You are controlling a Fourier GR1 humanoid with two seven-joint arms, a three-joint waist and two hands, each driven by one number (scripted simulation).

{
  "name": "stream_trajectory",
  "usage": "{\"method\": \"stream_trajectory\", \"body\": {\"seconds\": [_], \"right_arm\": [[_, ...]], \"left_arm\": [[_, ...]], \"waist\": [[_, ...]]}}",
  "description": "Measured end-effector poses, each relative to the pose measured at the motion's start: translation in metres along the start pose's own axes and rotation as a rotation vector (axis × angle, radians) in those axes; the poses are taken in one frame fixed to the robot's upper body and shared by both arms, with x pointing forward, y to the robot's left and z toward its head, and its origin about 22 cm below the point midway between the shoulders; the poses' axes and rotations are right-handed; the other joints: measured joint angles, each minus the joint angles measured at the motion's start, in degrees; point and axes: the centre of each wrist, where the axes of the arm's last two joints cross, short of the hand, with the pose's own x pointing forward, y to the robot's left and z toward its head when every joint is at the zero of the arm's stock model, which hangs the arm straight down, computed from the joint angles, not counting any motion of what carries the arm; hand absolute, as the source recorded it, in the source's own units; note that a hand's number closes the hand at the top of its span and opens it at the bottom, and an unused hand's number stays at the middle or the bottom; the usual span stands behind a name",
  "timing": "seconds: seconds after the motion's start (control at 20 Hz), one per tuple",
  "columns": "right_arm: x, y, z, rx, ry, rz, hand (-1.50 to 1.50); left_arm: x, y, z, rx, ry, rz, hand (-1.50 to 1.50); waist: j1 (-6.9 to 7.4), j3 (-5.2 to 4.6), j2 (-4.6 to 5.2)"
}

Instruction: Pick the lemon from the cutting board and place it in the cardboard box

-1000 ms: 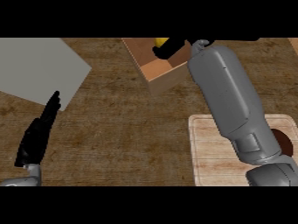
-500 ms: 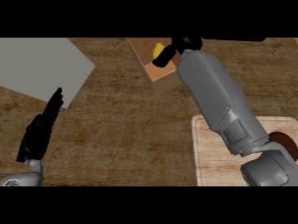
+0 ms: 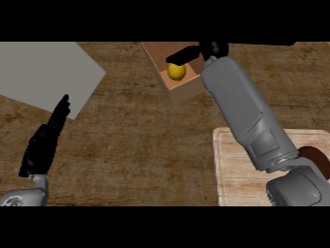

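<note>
1. Nearest us, the cutting board (image 3: 232, 189) lay at the near right with no lemon on it; a dark round patch (image 3: 316, 162) showed at its right edge, and we could not tell what it was.
2. At the near left, our left hand (image 3: 44, 143) rested with fingers straight, just as it had a second earlier.
3. Our right forearm (image 3: 246, 116) stretched from the board toward the far side, swung further left than a second before.
4. At the far end, our right hand (image 3: 196, 51) sat at the right edge of the cardboard box (image 3: 185, 89); its fingers looked spread and free of the fruit.
5. The lemon (image 3: 176, 71) now lay inside the box, just below the hand, whereas earlier it sat tucked against the fingers.
6. We judged the placement done, with only pulling the arm back left.
7. At the far left lay a grey slab (image 3: 32, 72), unchanged.
</note>
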Motion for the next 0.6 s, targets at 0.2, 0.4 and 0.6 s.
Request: {"method": "stream_trajectory", "body": {"seconds": [0.2,0.4,0.6], "right_arm": [[-0.005,-0.015,-0.006,-0.104,0.004,-0.163,-1.5],[-0.016,-0.037,-0.013,-0.182,0.001,-0.314,-1.5],[-0.044,-0.074,-0.02,-0.287,0.026,-0.387,-1.5]], "left_arm": [[-0.001,0.004,0.004,0.001,0.003,0.003,0.0],[-0.004,0.0,0.006,0.008,0.013,0.002,0.0],[-0.008,0.007,0.006,0.019,0.026,0.005,0.0]], "waist": [[-0.14,0.02,-0.1],[-0.91,0.02,-0.34],[-1.77,-0.01,-0.65]]}}
